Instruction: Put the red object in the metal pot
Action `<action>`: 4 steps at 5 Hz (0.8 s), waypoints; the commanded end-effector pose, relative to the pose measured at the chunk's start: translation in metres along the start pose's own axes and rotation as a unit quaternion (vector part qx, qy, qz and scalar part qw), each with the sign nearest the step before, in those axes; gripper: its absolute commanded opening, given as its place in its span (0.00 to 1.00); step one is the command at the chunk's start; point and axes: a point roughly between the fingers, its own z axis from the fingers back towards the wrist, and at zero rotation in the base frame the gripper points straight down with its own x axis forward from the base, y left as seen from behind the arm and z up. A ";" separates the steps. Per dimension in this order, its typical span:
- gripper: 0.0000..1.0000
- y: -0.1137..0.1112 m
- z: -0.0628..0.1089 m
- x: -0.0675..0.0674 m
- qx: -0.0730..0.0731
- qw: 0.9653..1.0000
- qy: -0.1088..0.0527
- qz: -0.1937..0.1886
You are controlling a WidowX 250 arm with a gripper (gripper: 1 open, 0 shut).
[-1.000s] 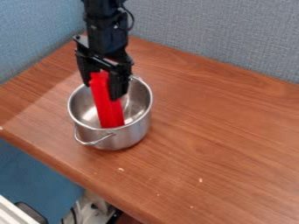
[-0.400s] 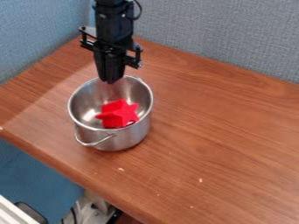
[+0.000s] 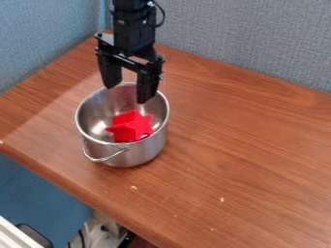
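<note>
The red object lies inside the metal pot, resting on the pot's bottom toward the right wall. The shiny round pot stands on the wooden table, its thin wire handle hanging at the front. My black gripper hangs just above the pot's back rim, open, its two fingers spread wide with nothing between them. It touches neither the red object nor the pot.
The wooden table stretches to the right and front of the pot. Its front-left edge drops off to the floor. A blue-grey wall stands behind the arm.
A second ago the gripper held the red object upright in the pot. It let go, the object dropped flat into the pot, and the gripper rose with its fingers closed together, then spread them apart.
</note>
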 end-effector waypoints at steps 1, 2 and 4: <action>1.00 -0.001 0.015 -0.005 0.016 1.000 -0.025 -0.007; 1.00 -0.012 0.006 -0.008 0.018 1.000 -0.025 0.001; 1.00 -0.033 -0.019 -0.009 0.022 0.999 -0.018 0.021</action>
